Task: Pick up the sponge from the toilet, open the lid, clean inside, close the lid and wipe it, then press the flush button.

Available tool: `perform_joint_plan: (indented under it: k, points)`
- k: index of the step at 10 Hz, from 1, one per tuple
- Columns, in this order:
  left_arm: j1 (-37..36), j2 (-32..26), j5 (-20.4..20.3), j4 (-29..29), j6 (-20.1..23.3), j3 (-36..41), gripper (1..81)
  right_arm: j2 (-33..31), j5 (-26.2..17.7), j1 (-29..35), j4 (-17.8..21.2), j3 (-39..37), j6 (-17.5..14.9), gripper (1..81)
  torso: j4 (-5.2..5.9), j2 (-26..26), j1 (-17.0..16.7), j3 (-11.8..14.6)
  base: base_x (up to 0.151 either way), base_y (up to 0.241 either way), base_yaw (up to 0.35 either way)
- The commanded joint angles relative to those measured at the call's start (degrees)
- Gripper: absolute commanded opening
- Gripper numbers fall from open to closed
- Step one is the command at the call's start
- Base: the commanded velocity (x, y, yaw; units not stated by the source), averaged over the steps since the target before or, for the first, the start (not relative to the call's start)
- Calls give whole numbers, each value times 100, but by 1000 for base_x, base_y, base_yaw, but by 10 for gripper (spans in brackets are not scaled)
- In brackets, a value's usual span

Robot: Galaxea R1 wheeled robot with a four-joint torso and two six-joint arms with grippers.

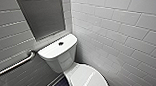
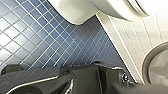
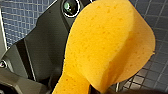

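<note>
White toilet (image 1: 59, 56), glossy all over, and the lid (image 1: 89, 79) matches it, same white, with a pale streak of glare running across. There's the flush button (image 1: 61, 43), one small dark dot at the centre of the white tank top. Wall tiles (image 1: 119, 35) run white to light grey, laid brick-fashion with thin darker joints. Flat grey panel (image 1: 42, 16), plain, no pattern; silvery grab bar (image 1: 15, 65). Floor (image 2: 62, 42): deep blue little squares in a pale grout grid. And the sponge (image 3: 107, 45), bright orange-yellow, peppered with tiny pores.
</note>
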Motion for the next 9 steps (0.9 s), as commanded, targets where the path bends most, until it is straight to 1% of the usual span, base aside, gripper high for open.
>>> perform_joint_plan:
  k: [1,2,3,4,6,9]
  points:
    - [-733,-22,776,-342,7,133,811,-175,-273,-141,-310,89,-11,10,11,0,0,0,0,0,0]
    - [-1006,101,980,-535,7,10,811,-105,-273,-177,-381,45,-11,10,-96,0,0,0,0,0,0]
    - [-1208,329,1182,-747,7,-297,811,18,-273,-247,-407,-104,-12,10,-123,0,0,0,0,0,0]
    - [-1279,505,1366,-844,7,-491,811,141,-273,-317,-442,-280,-2,10,-123,0,0,0,0,0,0]
    - [-1384,778,1368,-1029,7,-615,811,396,-273,-405,-512,-500,-2,10,-123,0,2,0,0,0,0]
    - [-1719,1138,1377,-1363,7,-571,811,555,-273,-589,-750,-632,-2,10,-123,0,2,0,0,0,0]
